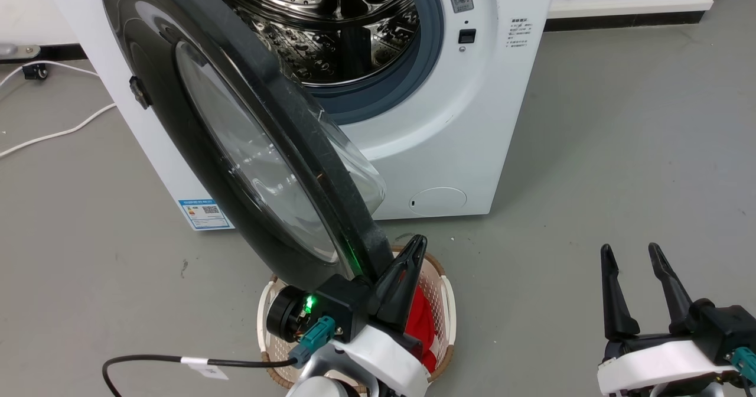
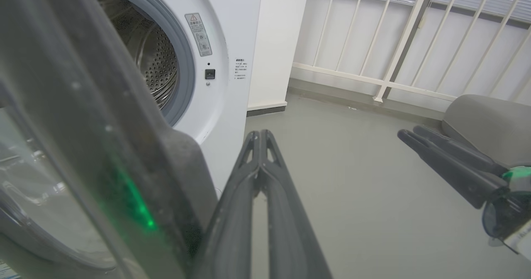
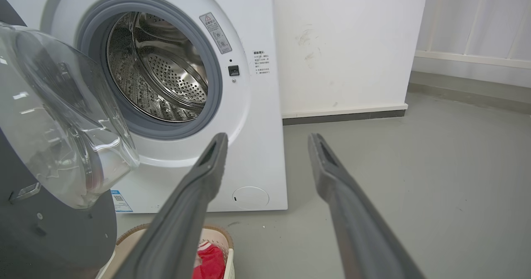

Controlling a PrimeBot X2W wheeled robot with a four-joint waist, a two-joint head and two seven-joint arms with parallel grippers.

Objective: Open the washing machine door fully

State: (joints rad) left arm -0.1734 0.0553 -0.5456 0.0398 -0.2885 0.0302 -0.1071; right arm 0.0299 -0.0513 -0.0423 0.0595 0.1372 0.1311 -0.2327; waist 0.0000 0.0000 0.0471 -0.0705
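The washing machine [image 1: 472, 119] [image 2: 224, 42] [image 3: 257, 21] is white, and its steel drum [image 1: 331, 25] is exposed. The washing machine door [image 1: 195, 149] [image 2: 83, 146] [image 3: 41, 237] stands swung out towards me at roughly a right angle to the front, its glass bowl [image 1: 360, 172] [image 3: 54, 125] facing right. My left gripper [image 1: 416, 244] [image 2: 259, 134] is shut with nothing between its fingers. It lies against the inner side of the door's free edge, low down. My right gripper [image 1: 631, 254] [image 3: 267, 140] is open, well right of the door and touching nothing.
A cream laundry basket [image 1: 442, 290] [image 3: 220, 237] with red cloth [image 1: 420, 320] [image 3: 209, 262] sits on the floor under the door's edge and my left arm. White cables [image 1: 53, 131] lie at left. A railing [image 2: 390, 63] and a grey object [image 2: 485, 121] stand at right.
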